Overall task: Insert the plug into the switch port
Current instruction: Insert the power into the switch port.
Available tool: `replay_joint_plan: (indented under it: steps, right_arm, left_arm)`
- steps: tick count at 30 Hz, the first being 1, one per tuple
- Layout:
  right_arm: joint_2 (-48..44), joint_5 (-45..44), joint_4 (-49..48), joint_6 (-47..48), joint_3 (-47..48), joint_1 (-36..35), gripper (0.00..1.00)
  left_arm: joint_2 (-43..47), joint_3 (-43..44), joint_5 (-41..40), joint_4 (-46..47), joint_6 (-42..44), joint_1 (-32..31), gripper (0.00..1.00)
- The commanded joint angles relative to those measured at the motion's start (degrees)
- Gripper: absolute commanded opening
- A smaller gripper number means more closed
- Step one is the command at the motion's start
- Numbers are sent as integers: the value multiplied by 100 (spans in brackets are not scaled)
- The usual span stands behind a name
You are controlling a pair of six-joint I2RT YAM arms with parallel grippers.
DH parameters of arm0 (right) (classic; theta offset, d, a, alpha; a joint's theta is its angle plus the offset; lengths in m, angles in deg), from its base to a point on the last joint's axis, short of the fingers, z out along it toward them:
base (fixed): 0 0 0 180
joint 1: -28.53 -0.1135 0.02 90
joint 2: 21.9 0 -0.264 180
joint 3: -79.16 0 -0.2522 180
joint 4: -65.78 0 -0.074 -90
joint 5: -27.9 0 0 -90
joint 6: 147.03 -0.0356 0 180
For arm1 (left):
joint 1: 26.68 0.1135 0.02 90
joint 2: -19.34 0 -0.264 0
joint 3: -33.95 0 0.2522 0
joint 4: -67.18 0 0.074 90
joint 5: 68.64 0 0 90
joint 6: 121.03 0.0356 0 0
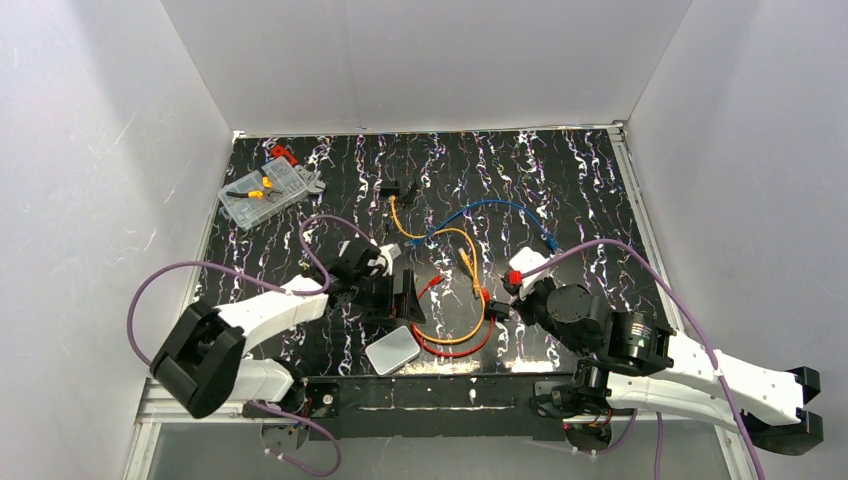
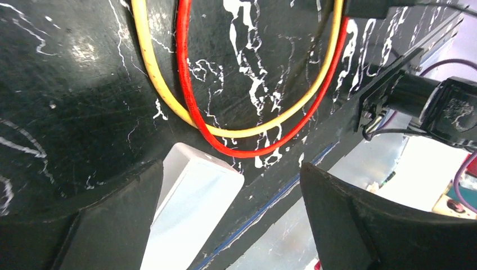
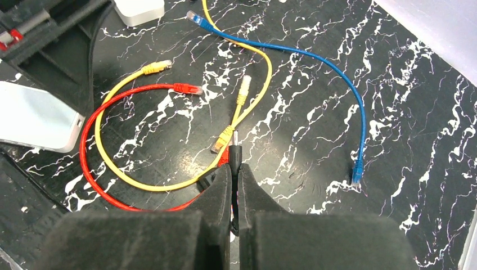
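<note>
Nothing is inserted yet: our left claw stands apart near the switch box, right claw pinched together; plugs lie loose.

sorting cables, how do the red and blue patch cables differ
The red patch cable curls into a tight loop; the blue patch cable sweeps one wide arc. Red lies beside the pale flat rounded box; blue lies away from it. Both rest on the black marbled table.

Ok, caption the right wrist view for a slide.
Right gripper, jaws shut on a thin black plug; red cable and blue cable lie beyond.
</note>
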State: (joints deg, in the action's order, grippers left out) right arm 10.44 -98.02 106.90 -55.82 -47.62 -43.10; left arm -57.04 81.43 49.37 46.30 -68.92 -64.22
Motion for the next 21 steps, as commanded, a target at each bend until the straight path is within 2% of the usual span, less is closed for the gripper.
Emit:
replay_joint_plan:
  steps: [1,4,10,16,17,21]
  right_arm:
    - [9,114,-40,-69,197,17,1]
    - [22,236,-37,-16,227,17,1]
    - [203,902,-127,142,289,14,1]
    - [518,1460,-357,160,247,18,1]
    - [681,1850,-447,146,242,16,1]
    - [1056,2308,-728,-43,178,16,1]
  left_arm:
    - [966,511,-672,-886,176,-17,92]
    - [1515,656,-1094,-1459,79,-29,93]
    - [2440,384,-1122,-2276,-448,-104,93]
    - [3423,-264,-1116,-2847,-1265,-153,93]
    - [3883,-605,-1008,-2942,-1651,-155,93]
    - [4294,-940,-820,-3051,-1954,-162,93]
